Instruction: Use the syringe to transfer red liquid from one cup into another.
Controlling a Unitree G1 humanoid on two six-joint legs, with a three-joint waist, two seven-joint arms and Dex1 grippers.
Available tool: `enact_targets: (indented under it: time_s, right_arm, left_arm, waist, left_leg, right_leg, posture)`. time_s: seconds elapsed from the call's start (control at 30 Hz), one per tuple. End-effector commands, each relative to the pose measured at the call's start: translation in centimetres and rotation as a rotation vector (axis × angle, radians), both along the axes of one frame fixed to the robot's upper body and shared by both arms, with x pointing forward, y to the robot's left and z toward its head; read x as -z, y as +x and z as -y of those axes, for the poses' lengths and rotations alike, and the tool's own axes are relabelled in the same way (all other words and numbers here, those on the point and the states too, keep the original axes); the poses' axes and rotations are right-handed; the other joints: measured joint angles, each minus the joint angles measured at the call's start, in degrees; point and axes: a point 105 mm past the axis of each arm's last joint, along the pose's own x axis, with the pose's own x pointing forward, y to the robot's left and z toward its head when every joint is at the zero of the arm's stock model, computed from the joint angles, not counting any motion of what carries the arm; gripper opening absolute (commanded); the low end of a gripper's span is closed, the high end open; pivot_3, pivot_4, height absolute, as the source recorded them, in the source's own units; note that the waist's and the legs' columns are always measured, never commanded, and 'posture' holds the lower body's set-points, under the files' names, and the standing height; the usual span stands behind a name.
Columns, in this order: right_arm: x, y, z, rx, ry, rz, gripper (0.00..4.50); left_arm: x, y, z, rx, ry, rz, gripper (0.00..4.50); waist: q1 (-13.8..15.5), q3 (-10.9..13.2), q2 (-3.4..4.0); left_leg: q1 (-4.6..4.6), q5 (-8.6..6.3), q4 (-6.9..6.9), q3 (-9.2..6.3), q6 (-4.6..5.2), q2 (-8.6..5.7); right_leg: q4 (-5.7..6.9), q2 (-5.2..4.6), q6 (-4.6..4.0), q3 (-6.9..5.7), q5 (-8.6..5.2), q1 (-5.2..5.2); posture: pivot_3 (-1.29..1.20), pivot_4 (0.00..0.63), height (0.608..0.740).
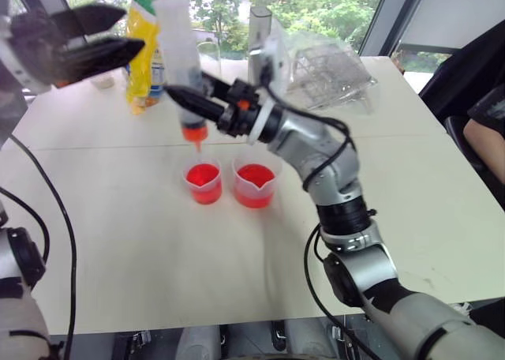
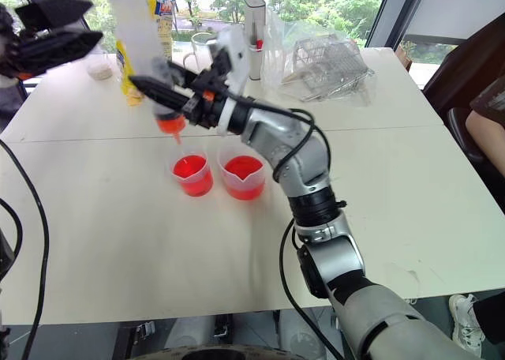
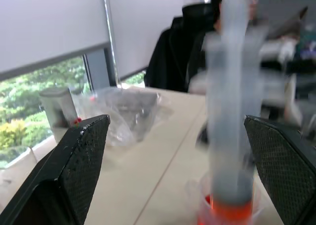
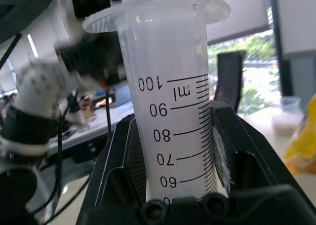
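My right gripper [image 1: 187, 99] is shut on the lower barrel of the syringe [image 1: 180, 56], which stands upright with its orange-red tip [image 1: 195, 136] hanging just above the smaller cup [image 1: 203, 183]. The wider spouted beaker [image 1: 255, 185] stands right beside that cup, on its right. Both hold red liquid [image 1: 255, 176]. The right wrist view has the barrel [image 4: 170, 87] clamped between the fingers [image 4: 126, 161], scale markings facing the camera. My left gripper [image 1: 132, 32] is open at the upper left, level with the syringe's top and apart from it; the syringe [image 3: 232, 111] stands between its fingers [image 3: 74, 166] in the left wrist view.
Behind the syringe stand a yellow bag [image 1: 144, 52] and a tall metal canister [image 1: 260, 28]. A wire basket in clear plastic [image 1: 327, 72] lies at the back right. A person's arm [image 1: 485, 131] and a dark chair are past the table's right edge.
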Motion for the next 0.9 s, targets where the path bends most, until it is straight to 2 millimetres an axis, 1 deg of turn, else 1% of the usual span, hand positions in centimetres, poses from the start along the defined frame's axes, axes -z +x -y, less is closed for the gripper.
enact_targets:
  time_s: [0.03,0.13,0.2,0.27,0.47,0.57,0.67,0.7,0.77,0.8,0.83,0.87,0.9]
  right_arm:
    - [0.8,-0.2,-0.9,-0.015,-0.005,0.058,1.42]
    - [2.4,0.0,-1.2,-0.009,-0.038,0.063,1.42]
    - [2.8,0.1,-1.2,-0.008,-0.045,0.064,1.42]
    - [3.0,0.1,-1.2,-0.007,-0.045,0.064,1.42]
    - [3.3,0.1,-1.1,0.007,-0.053,0.074,1.42]
    - [3.3,0.1,-1.2,0.009,-0.052,0.074,1.42]
    - [3.3,0.1,-1.3,0.010,-0.051,0.075,1.42]
    - [3.3,0.1,-1.3,0.010,-0.052,0.077,1.42]
    - [3.2,0.1,-1.3,0.011,-0.053,0.081,1.42]
    - [3.2,0.1,-1.3,0.011,-0.053,0.082,1.42]
    - [3.2,0.1,-1.3,0.011,-0.053,0.083,1.42]
    - [3.3,0.1,-1.3,0.011,-0.053,0.084,1.42]
    - [3.3,0.0,-1.4,0.011,-0.054,0.084,1.42]
  left_arm:
    - [-1.9,-1.8,-0.4,0.002,-0.014,0.071,4.44]
    - [-2.2,-2.2,-0.1,0.011,-0.029,0.072,4.44]
    - [-1.8,-2.2,0.3,0.020,-0.014,0.064,4.44]
    - [-1.4,-2.2,0.6,0.027,0.002,0.056,4.44]
    - [0.4,-1.0,2.1,0.043,0.042,0.008,4.44]
    - [1.1,-0.7,2.4,0.051,0.057,-0.010,4.44]
    - [1.5,-0.3,2.4,0.045,0.059,-0.015,4.44]
    - [1.5,-0.2,2.4,0.046,0.057,-0.016,4.21]
    - [1.4,-0.1,2.5,0.048,0.050,-0.014,3.57]
    - [1.3,-0.1,2.5,0.051,0.043,-0.013,3.13]
    - [1.2,-0.1,2.6,0.061,0.038,-0.013,2.53]
    - [1.2,-0.1,2.6,0.068,0.035,-0.015,2.08]
    - [1.3,-0.2,2.7,0.074,0.037,-0.018,1.51]
  waist:
    - [0.1,0.0,0.00]
    - [0.1,0.0,-0.01]
    - [0.0,0.0,-0.01]
    - [0.0,0.0,-0.01]
    - [0.0,0.0,-0.01]
    - [-0.1,0.0,-0.01]
    - [-0.1,0.0,-0.01]
    - [-0.1,0.0,-0.01]
    - [0.0,0.0,-0.01]
    - [0.0,0.0,-0.01]
    - [0.0,0.0,-0.01]
    - [0.0,0.0,-0.01]
    - [0.0,0.0,-0.01]
  left_leg:
    - [0.00,0.00,0.00,0.00,0.00,0.00]
    - [0.00,0.00,0.00,0.00,0.00,0.00]
    - [0.00,0.00,0.00,0.00,0.00,0.00]
    - [0.01,0.00,0.00,0.00,0.00,0.00]
    - [0.02,0.02,0.00,0.00,-0.04,-0.01]
    - [0.02,0.02,0.00,0.00,-0.04,-0.01]
    - [0.02,0.02,0.00,0.00,-0.04,-0.01]
    - [0.02,0.02,0.00,0.01,-0.04,-0.02]
    - [0.02,0.02,0.00,0.01,-0.04,-0.02]
    - [0.02,0.02,0.00,0.01,-0.04,-0.02]
    - [0.02,0.02,0.00,0.01,-0.04,-0.02]
    - [0.02,0.02,0.00,0.01,-0.04,-0.02]
    - [0.02,0.02,0.00,0.01,-0.04,-0.02]
  right_leg:
    - [0.00,-0.03,0.00,0.00,0.00,0.01]
    - [0.00,-0.07,0.00,0.00,0.00,0.03]
    - [0.01,-0.07,0.01,0.00,0.00,0.02]
    - [0.02,-0.05,0.00,0.00,0.00,0.02]
    - [0.06,-0.02,0.00,0.00,0.00,0.00]
    - [0.05,-0.01,0.00,0.00,0.00,0.00]
    - [0.05,-0.01,0.00,0.00,0.00,-0.01]
    - [0.05,-0.01,0.00,0.00,0.00,-0.01]
    - [0.05,-0.01,0.00,0.00,0.00,-0.01]
    - [0.05,-0.01,0.00,0.00,0.00,-0.01]
    - [0.05,-0.01,0.00,0.00,0.00,-0.01]
    - [0.05,-0.01,0.00,0.00,0.00,-0.01]
    - [0.05,-0.01,0.00,0.00,0.00,-0.01]
  posture:
    - [0.00,0.150,0.740]
    - [0.00,0.150,0.740]
    - [0.00,0.150,0.740]
    - [0.00,0.150,0.740]
    - [0.00,0.150,0.740]
    - [0.00,0.150,0.740]
    - [0.00,0.150,0.740]
    - [0.00,0.150,0.740]
    - [0.00,0.150,0.740]
    - [0.00,0.150,0.740]
    - [0.00,0.150,0.740]
    - [0.00,0.150,0.740]
    - [0.00,0.150,0.740]
